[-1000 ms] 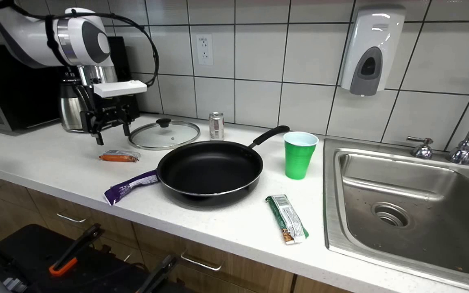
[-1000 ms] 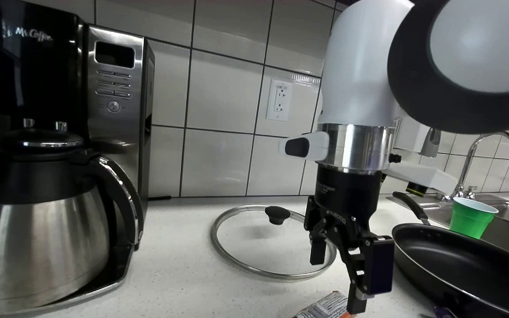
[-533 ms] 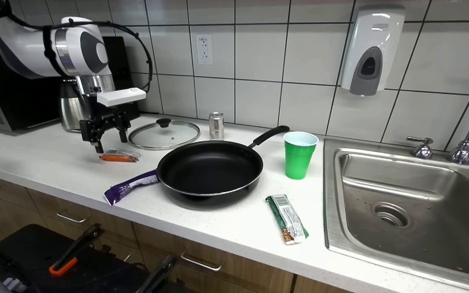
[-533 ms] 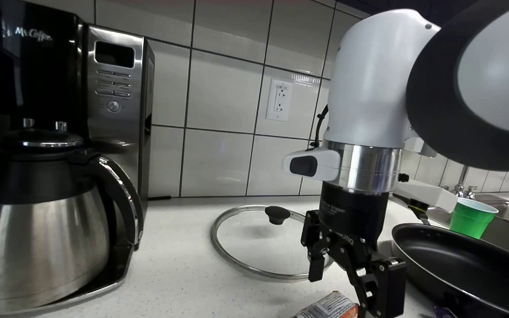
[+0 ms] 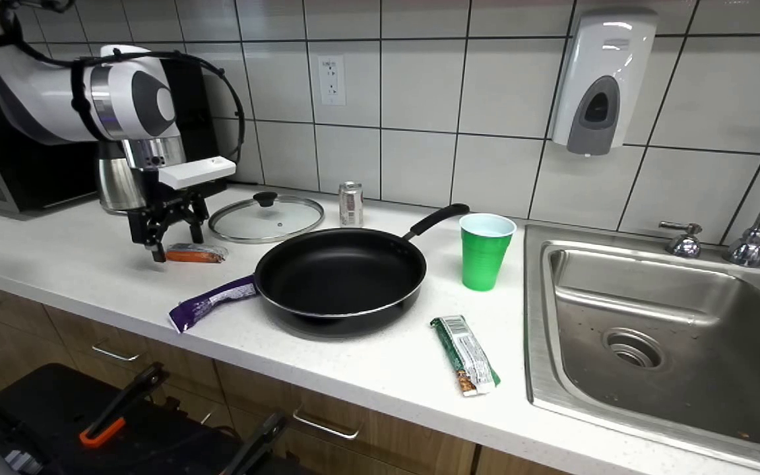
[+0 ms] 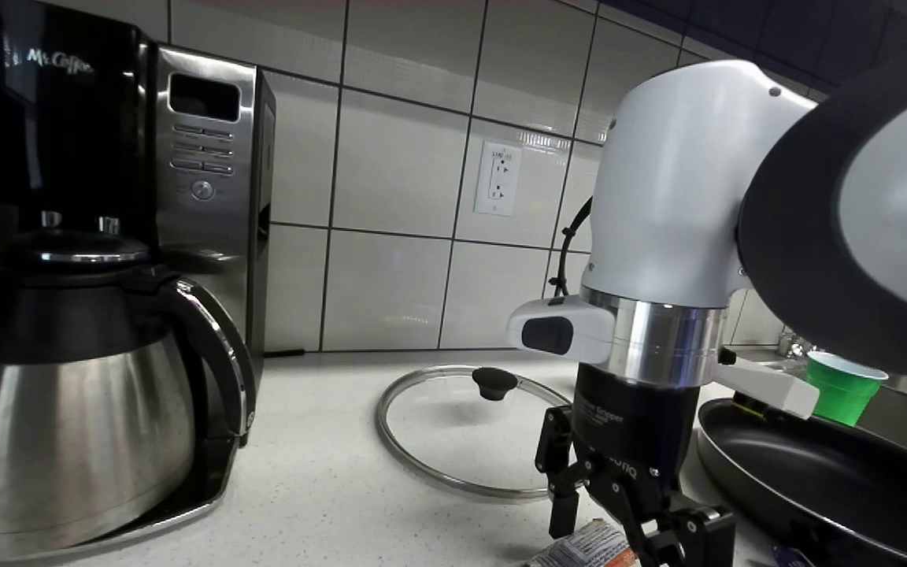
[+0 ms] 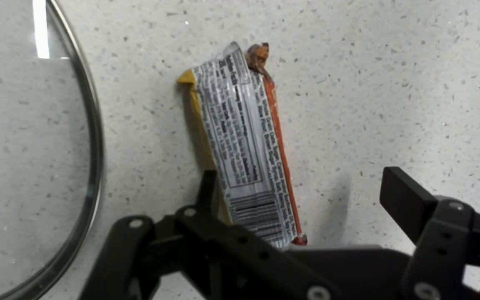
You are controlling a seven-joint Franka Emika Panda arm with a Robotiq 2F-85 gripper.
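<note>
Gripper: the black two-fingered mechanical gripper (image 7: 300,180) has its fingers spread wide, low over the white speckled desk (image 7: 411,104).
Snack bar: the small flat orange, yellow and silvery foil-wrapped snack bar (image 7: 244,146) lies on the desk under the gripper, nearer the finger on the lid's side; whether that finger touches it cannot be told.
Wrapper print: the wrist view alone shows the barcode and yellow edge; in an exterior view the orange side shows.
Lid: the round, steel-rimmed clear glass lid (image 6: 453,449) shows its black knob (image 6: 494,383) in both exterior views; the wrist view catches just a curve of rim and glass.
Pan: the round black frying pan (image 5: 340,270) is whole in an exterior view, cut by the frame in an exterior view (image 6: 855,480).
Can and packet: the silver metal can (image 5: 351,206) and the flat green snack packet (image 5: 466,356) appear in an exterior view only.
Coffee maker: the lettered front and buttons of the black and steel coffee maker (image 6: 68,126) show in an exterior view only.
Since a second ago: the gripper has come down, one fingertip now level with the bar's end; bar, lid and pan have stayed put.
</note>
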